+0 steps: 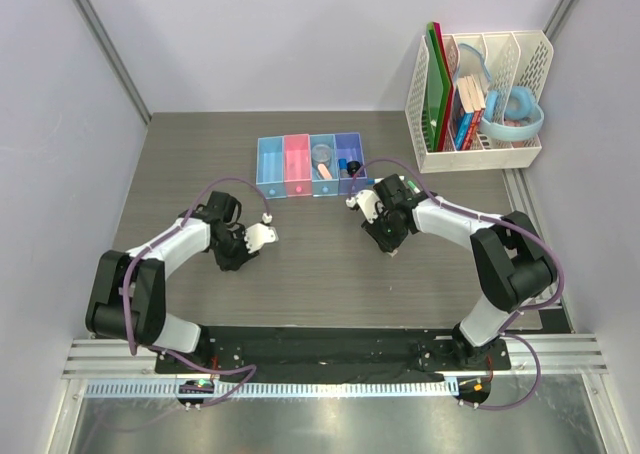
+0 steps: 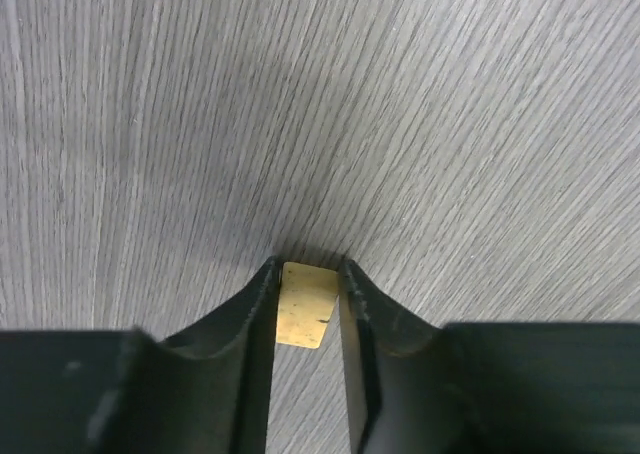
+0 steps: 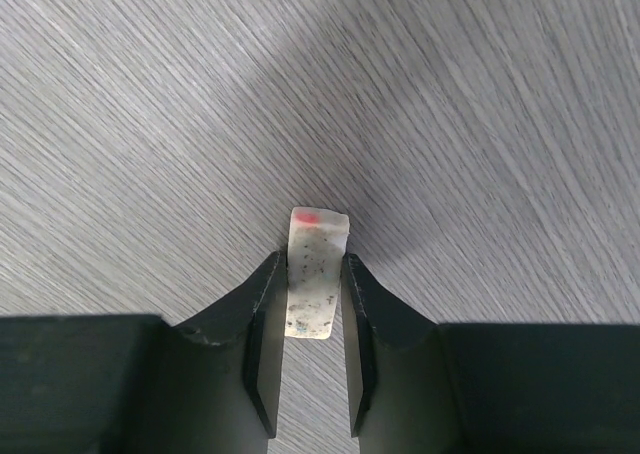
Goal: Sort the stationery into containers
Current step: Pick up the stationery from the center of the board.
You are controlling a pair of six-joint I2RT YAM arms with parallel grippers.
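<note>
In the left wrist view a tiny yellow piece (image 2: 305, 306) lies on the grey wood table, and my left gripper (image 2: 308, 266) is closing around it, a finger on each side. My right gripper (image 3: 313, 258) is shut on a speckled white eraser (image 3: 315, 274) with a red spot at its far end. From above, the left gripper (image 1: 234, 262) points down at mid-left and the right gripper (image 1: 389, 244) right of centre. The containers (image 1: 270, 188), a row of four joined bins, stand behind them. A clear tape roll (image 1: 322, 155) and a blue-capped cylinder (image 1: 343, 164) lie inside.
A tall white perforated rack (image 1: 525, 64) stands at the back right with green boards (image 1: 436, 84), books and a large light-blue ring (image 1: 520, 114). Pale walls close in the table on the left, back and right.
</note>
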